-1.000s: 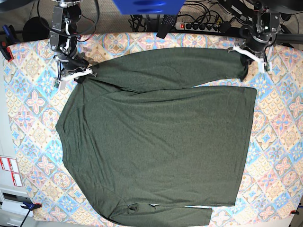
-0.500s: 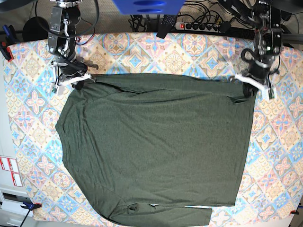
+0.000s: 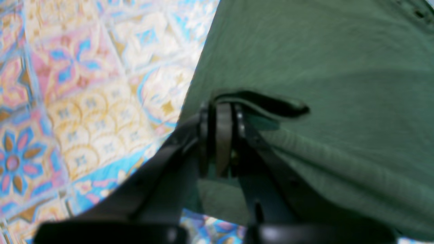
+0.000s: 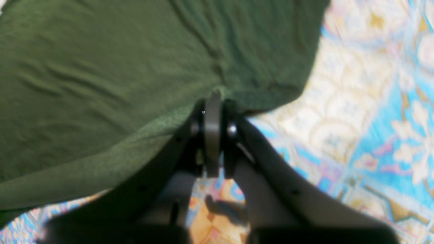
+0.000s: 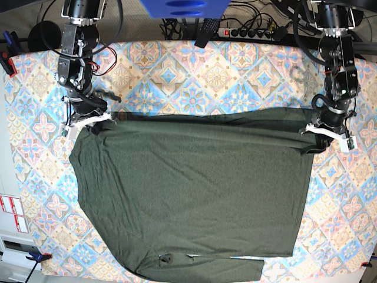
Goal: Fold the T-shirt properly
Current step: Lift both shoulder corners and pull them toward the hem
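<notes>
The right gripper [image 5: 90, 128] is pinched shut on fabric. Smooth, dark green and mostly flat, the T-shirt [image 5: 194, 188] spreads over the patterned cloth [image 5: 44, 236], its upper edge drawn into a band. The left gripper [image 5: 321, 143] clamps the other end, a small flap folding out.

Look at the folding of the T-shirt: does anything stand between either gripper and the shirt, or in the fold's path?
Nothing visible does. The left gripper and right gripper both already pinch the T-shirt, and only more shirt lies ahead.
</notes>
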You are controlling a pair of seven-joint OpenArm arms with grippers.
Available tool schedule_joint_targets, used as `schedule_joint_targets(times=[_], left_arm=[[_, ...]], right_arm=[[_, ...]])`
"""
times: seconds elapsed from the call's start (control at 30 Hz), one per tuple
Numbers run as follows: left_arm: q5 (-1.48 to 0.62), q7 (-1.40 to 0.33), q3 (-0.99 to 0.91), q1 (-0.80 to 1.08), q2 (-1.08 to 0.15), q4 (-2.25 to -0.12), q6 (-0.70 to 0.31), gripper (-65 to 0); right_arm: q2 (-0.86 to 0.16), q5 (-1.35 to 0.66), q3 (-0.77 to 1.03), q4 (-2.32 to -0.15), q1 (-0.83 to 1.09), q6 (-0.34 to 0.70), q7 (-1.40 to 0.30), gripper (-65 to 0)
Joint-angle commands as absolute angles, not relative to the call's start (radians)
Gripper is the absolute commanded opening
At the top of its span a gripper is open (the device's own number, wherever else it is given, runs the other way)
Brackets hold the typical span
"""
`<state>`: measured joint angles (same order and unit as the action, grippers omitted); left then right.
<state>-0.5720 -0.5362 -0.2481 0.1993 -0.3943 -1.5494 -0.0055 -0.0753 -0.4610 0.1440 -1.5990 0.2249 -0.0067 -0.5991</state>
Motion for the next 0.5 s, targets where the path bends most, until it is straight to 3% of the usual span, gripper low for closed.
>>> schedule_joint_targets(times=[0.0, 0.2, 0.37, 0.47], left_arm=[[-0.567, -0.512, -0.254, 0.180, -0.410, -1.541, -0.002, -65.0], [-0.567, -0.512, -0.251, 0.139, -0.403, -1.400, -0.001, -64.9], [-0.567, -0.513, -0.251, 0.114, -0.404, -1.299, -0.001, -55.1], [-0.565, -0.513, -0.239, 0.114, -0.404, -1.297, -0.002, -45.7]], right_arm=[[-0.084, -0.466, 0.145, -1.620, 0.188, -0.002, -0.564, -65.0], [-0.084, -0.466, 0.143, -1.618, 0.173, -0.002, -0.564, -65.0], [-0.084, -0.466, 0.143, -1.618, 0.173, -0.002, -0.564, -65.0], [-0.084, -0.466, 0.143, -1.618, 0.177, -0.002, -0.564, -65.0]])
